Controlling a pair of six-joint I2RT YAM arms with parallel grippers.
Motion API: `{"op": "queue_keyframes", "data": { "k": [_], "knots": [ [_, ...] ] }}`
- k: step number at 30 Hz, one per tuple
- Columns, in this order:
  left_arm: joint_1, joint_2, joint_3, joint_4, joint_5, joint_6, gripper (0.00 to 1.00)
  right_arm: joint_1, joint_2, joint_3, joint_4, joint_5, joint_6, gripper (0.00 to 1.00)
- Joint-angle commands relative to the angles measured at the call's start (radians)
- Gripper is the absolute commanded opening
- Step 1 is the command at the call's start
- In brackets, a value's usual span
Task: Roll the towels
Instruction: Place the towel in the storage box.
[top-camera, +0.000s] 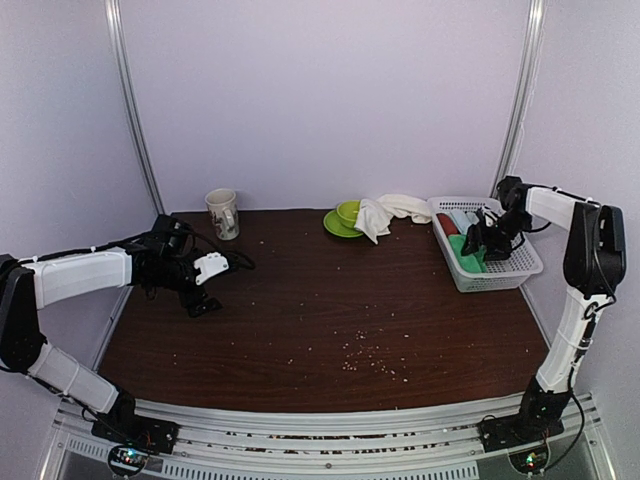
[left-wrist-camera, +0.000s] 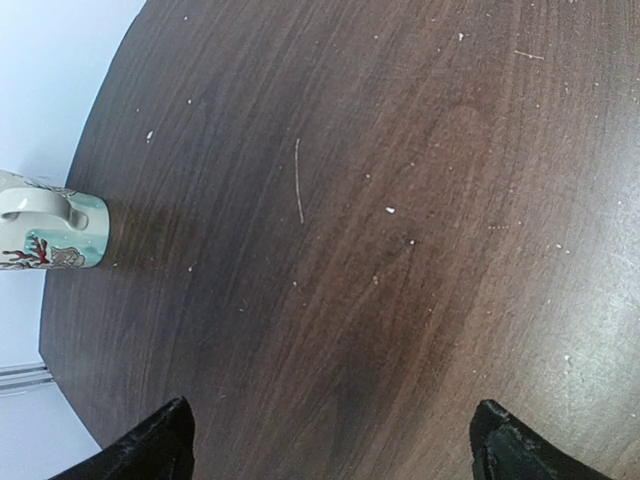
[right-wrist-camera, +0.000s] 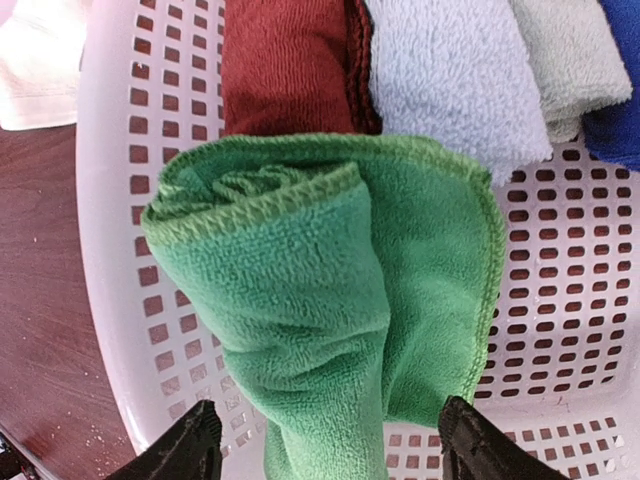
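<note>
The bright green towel (right-wrist-camera: 320, 300), loosely rolled, lies in the white basket (right-wrist-camera: 580, 300); it also shows in the top view (top-camera: 464, 256). My right gripper (right-wrist-camera: 330, 450) is open above it, with one finger on each side of the towel and not closed on it; the top view shows this gripper (top-camera: 486, 244) over the basket. The cream-white towel (top-camera: 385, 212) lies crumpled at the back of the table, next to the basket; its corner shows in the right wrist view (right-wrist-camera: 35, 70). My left gripper (top-camera: 222, 285) is open and empty over bare table at the left (left-wrist-camera: 335, 435).
A red roll (right-wrist-camera: 285, 65), a pale blue roll (right-wrist-camera: 450, 75) and a dark blue roll (right-wrist-camera: 620, 90) lie in the basket (top-camera: 500, 280) behind the green towel. A green bowl on a plate (top-camera: 345, 218) touches the cream towel. A mug (top-camera: 223, 213) stands at the back left (left-wrist-camera: 50, 228). Crumbs dot the table.
</note>
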Motion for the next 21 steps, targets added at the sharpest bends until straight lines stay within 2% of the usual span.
{"op": "queue_keyframes", "data": {
  "k": [1,11,21],
  "knots": [
    [0.001,0.006,0.003,0.035,-0.012,0.014,0.98,0.004,-0.022,0.042,0.015,0.039,0.016,0.75],
    [0.001,0.012,-0.002,0.036,-0.025,0.014,0.98,0.072,0.017,0.071,0.074,0.123,0.047,0.77],
    [0.001,0.018,-0.014,0.048,-0.031,0.018,0.98,0.114,0.046,0.095,0.086,0.330,0.094,0.75]
  ]
}}
